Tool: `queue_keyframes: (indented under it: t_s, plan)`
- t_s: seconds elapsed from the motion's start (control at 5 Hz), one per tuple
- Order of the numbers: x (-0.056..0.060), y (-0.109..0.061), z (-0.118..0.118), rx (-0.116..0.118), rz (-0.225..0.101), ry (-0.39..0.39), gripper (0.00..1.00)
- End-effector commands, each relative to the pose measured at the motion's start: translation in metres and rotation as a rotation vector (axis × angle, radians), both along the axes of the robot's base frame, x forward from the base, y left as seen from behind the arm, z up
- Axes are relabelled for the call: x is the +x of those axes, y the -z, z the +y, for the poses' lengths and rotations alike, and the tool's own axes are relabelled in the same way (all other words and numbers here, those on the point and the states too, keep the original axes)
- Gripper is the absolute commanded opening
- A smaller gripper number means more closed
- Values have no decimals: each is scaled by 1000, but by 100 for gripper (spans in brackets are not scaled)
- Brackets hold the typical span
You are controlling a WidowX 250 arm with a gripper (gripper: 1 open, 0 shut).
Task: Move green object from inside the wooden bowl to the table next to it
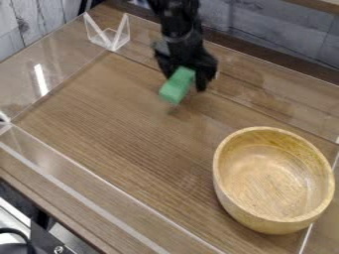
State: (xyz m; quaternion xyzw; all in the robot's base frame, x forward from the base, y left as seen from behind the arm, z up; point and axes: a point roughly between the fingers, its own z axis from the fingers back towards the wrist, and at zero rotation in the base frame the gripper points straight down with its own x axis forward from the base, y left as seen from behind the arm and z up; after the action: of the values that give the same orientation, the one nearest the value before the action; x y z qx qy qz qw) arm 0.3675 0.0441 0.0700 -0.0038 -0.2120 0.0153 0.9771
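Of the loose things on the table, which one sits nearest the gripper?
The green object, directly below the gripper at the table's far side. The wooden bowl sits apart, near the front right corner, empty.

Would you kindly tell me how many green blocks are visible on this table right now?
1. The green block is toward the back of the table, just below the gripper, outside the wooden bowl. None appears hidden.
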Motion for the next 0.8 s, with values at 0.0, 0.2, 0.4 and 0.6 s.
queue_keyframes:
  t_s: [0.0,0.2,0.4,0.6]
  plan:
    - [8,-50,6,-7,-88,-74,100]
    - [9,-51,-1,-9,-68,-105,100]
    - [8,-36,-8,-4,-46,-111,0]
    - [5,-18,-14,5,-22,-115,0]
